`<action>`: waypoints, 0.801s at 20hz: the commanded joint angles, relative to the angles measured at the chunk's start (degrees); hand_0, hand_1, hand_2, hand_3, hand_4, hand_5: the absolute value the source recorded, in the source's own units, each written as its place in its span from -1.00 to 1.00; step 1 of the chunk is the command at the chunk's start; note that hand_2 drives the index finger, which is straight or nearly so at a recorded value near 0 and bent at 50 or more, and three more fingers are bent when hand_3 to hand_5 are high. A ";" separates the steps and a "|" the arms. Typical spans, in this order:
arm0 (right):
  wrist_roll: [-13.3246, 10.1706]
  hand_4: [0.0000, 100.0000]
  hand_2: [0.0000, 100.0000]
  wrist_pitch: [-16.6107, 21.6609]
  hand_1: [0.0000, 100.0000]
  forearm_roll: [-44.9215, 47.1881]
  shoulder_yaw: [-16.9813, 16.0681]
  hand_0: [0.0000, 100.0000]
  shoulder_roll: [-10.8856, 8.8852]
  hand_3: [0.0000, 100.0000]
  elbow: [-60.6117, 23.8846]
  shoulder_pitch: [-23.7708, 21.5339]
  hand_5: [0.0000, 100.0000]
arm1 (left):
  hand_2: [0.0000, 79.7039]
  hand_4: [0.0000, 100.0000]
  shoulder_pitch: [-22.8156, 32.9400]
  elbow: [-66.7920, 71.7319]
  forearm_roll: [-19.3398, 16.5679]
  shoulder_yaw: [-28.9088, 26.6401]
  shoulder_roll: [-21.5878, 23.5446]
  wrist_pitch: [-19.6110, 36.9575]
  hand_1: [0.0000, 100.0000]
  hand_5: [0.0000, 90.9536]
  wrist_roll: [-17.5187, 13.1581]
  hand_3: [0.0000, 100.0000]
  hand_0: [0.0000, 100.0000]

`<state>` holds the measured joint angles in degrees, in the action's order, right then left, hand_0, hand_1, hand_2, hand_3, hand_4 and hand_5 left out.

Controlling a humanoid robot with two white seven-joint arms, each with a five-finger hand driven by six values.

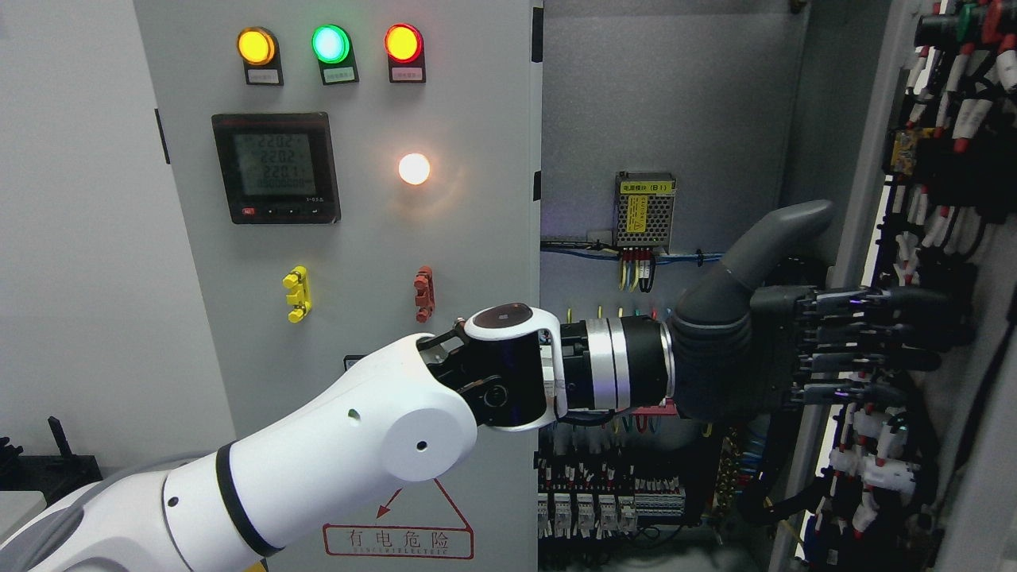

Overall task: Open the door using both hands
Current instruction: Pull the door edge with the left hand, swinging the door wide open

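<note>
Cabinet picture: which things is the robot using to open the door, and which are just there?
For the job:
left hand, fingers stretched flat against the door
right door, swung open, wires on its inside

Just there:
left door panel, shut
yellow, green and red lamps
meter
power supply box inside the cabinet

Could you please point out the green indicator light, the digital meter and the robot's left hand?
green indicator light (330,44), head view, centre of its lens.
digital meter (276,167), head view, middle of its screen.
left hand (802,345), head view, at the knuckles.
</note>
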<state>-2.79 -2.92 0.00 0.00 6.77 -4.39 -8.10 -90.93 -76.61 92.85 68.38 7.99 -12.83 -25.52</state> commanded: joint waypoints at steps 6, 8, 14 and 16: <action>-0.02 -1.00 -1.00 0.02 -1.00 -0.79 0.79 -1.00 0.00 -1.00 -0.01 0.02 -1.00 | -1.00 -0.94 -2.41 0.58 0.85 2.54 -8.34 0.44 -1.00 -1.00 1.69 -1.00 -1.00; -0.02 -1.00 -1.00 0.02 -1.00 -0.79 0.71 -1.00 0.00 -1.00 0.00 0.02 -1.00 | -1.00 -0.94 -2.76 0.58 0.93 3.42 -8.69 0.70 -1.00 -1.00 2.58 -1.00 -1.00; -0.02 -1.00 -1.00 0.02 -1.00 -0.79 0.71 -1.00 0.00 -1.00 0.08 0.02 -1.00 | -1.00 -0.94 -4.16 0.76 3.30 6.14 -10.62 1.84 -1.00 -1.00 3.02 -1.00 -1.00; -0.02 -1.00 -1.00 0.02 -1.00 -0.79 0.79 -1.00 0.00 -1.00 -0.01 0.02 -1.00 | -1.00 -0.94 -5.92 1.28 5.41 8.25 -11.15 3.51 -1.00 -1.00 3.55 -1.00 -1.00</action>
<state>-2.78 -2.91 0.00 0.00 6.77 -4.38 -8.10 -94.39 -76.13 95.30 71.80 1.31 -10.91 -22.62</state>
